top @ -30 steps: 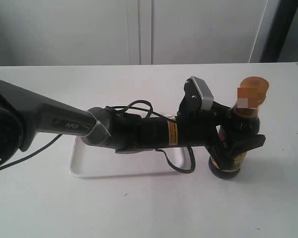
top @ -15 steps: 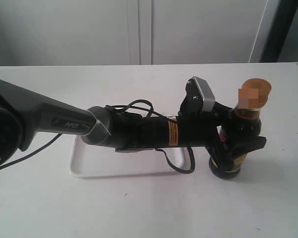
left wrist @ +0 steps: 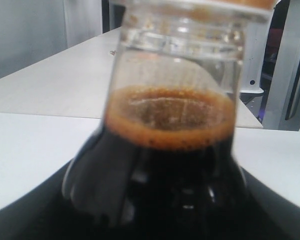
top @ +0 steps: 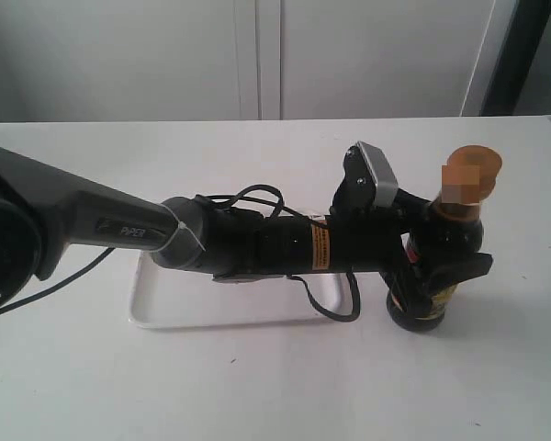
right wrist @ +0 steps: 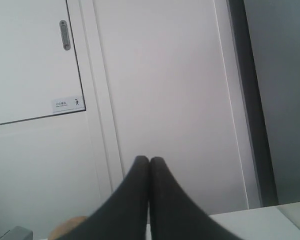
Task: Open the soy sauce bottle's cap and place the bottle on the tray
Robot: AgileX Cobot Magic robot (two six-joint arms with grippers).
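Observation:
The soy sauce bottle (top: 459,220) stands on the white table just right of the tray (top: 165,317), outside its rim. My left gripper (top: 441,266) reaches across from the left and is shut on the bottle's body, its black fingers wrapped round the label. The orange-brown cap (top: 471,170) tops the neck; I cannot tell whether it is flipped open. In the left wrist view the bottle (left wrist: 172,125) fills the frame, dark liquid with a foamy ring, between the left gripper's (left wrist: 155,210) dark fingers. My right gripper (right wrist: 149,162) is shut on nothing and points at a cabinet door.
The left arm and its cables (top: 257,243) lie over the tray's far part. White cabinet doors (top: 257,55) stand behind the table. The table's far edge (top: 257,121) runs along the back.
The bottle's top and cap have shifted slightly down and right in the exterior view, while its base has stayed put. The left gripper has kept its hold.

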